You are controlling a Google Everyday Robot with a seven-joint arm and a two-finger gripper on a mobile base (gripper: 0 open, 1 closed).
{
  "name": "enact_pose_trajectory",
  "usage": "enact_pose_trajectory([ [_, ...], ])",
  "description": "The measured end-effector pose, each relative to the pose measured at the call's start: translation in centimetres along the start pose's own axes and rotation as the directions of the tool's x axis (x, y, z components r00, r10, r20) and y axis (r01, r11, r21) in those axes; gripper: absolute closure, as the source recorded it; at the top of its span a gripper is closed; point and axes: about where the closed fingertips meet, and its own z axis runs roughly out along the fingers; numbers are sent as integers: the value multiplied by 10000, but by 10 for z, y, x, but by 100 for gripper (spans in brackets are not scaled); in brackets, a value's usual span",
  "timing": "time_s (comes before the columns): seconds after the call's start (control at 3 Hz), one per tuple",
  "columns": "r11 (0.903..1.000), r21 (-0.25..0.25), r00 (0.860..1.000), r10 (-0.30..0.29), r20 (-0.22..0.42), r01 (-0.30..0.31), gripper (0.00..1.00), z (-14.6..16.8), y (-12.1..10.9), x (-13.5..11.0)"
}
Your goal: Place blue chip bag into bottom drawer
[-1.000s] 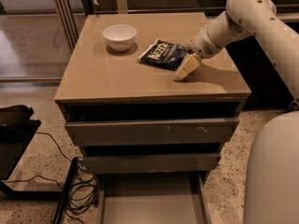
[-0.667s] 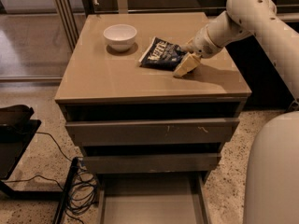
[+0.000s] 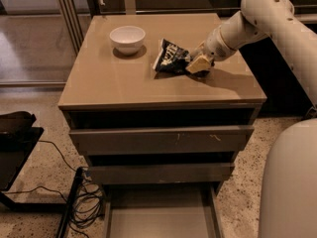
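The blue chip bag (image 3: 170, 56) sits on the cabinet top, right of centre, crumpled and tipped up on its edge. My gripper (image 3: 196, 64) is at the bag's right edge, low on the tabletop, with its cream fingers (image 3: 200, 62) closed on the bag's right side. The white arm reaches in from the upper right. The bottom drawer (image 3: 158, 214) is pulled out below the front of the cabinet. It shows a flat grey floor with nothing in it.
A white bowl (image 3: 127, 37) stands at the back left of the cabinet top (image 3: 119, 86). Two grey-fronted drawers (image 3: 161, 140) sit above the open one. Black cables (image 3: 84, 207) and a black stand (image 3: 15, 133) lie on the floor to the left. My white body (image 3: 290, 182) fills the lower right.
My gripper has stayed at the bag's right edge. The bag, which lay flat, is now scrunched and tipped up.
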Motion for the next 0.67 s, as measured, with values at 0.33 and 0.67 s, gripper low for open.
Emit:
enact_pose_trajectory([
  [0.33, 10000, 0, 10000, 0, 0, 0, 100, 0, 0, 0],
  [0.67, 10000, -1, 10000, 0, 0, 0, 100, 0, 0, 0],
])
